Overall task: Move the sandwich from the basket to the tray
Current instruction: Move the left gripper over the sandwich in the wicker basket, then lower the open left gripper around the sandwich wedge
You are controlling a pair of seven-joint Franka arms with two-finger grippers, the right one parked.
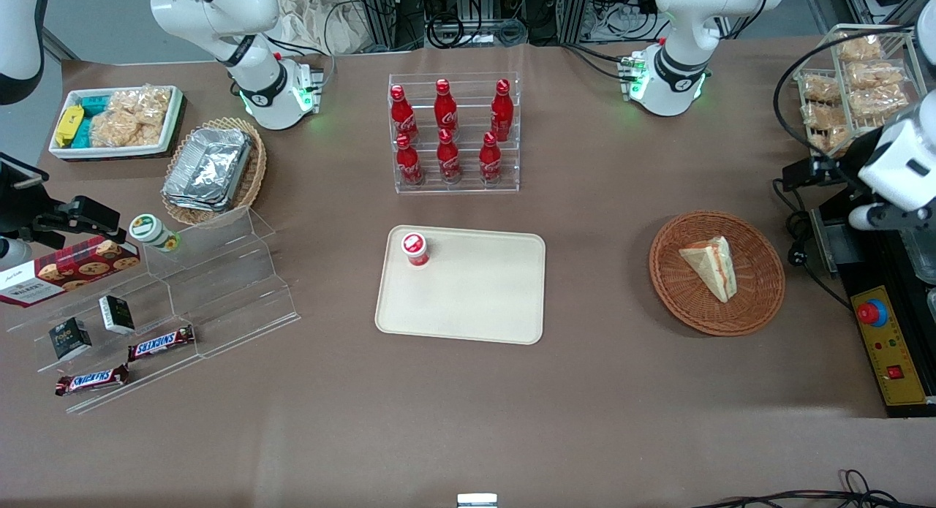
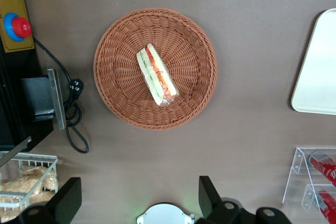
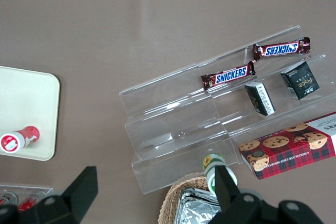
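- A brown table [image 1: 585, 391] fills the scene, with cables and metal racks along the edge farthest from the front camera.
- The sandwich [image 2: 156, 74] lies on its side in the middle of the round reddish-brown basket [image 2: 121, 35], toward the working arm's end of the table.
- The gripper [image 2: 137, 203] hangs high above the table, holding nothing, its two dark fingers [image 2: 67, 199] spread wide apart; the basket sits clear of the span between them, well apart from the tips.
- The cream tray [image 1: 468, 303] lies mid-table, well apart from the basket, with bare tabletop between them.
- A small red-capped bottle [image 1: 415, 248] stands on one corner of the tray, probably a drink.
- A clear rack of red cola bottles [image 1: 447, 131] stands farther from the front camera than the tray.
- A yellow control box with a red button [image 1: 872, 312] sits just beside the basket at the table's edge.
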